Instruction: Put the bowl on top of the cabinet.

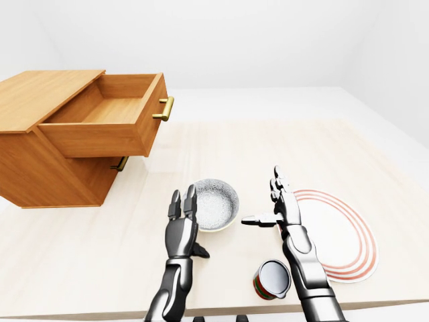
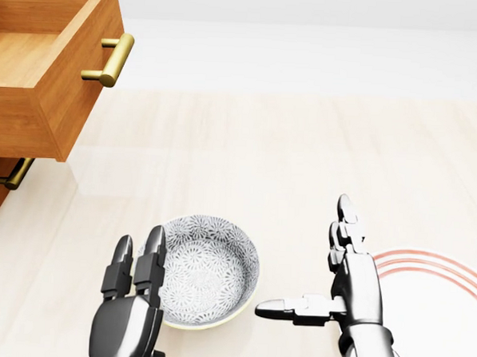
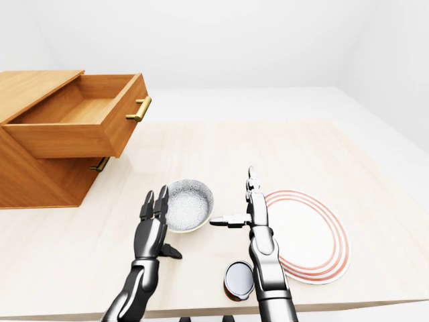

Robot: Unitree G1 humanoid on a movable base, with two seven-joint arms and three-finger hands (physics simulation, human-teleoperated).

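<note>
The cabinet [image 1: 47, 144] stands at left, top drawer pulled out. The left hand [image 2: 133, 289] and right hand [image 2: 340, 292], both spread, flank the bowl [image 2: 205, 273] on the table [image 1: 268, 147]. Only the eye views show the can [image 1: 273, 279] and most of the plate [image 1: 342, 235].

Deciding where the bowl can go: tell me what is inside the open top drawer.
The open drawer of the cabinet shows bare wooden floor and walls, nothing lying in it. Its near corner, behind the drawer front, is hidden. The bowl sits on the table.
</note>
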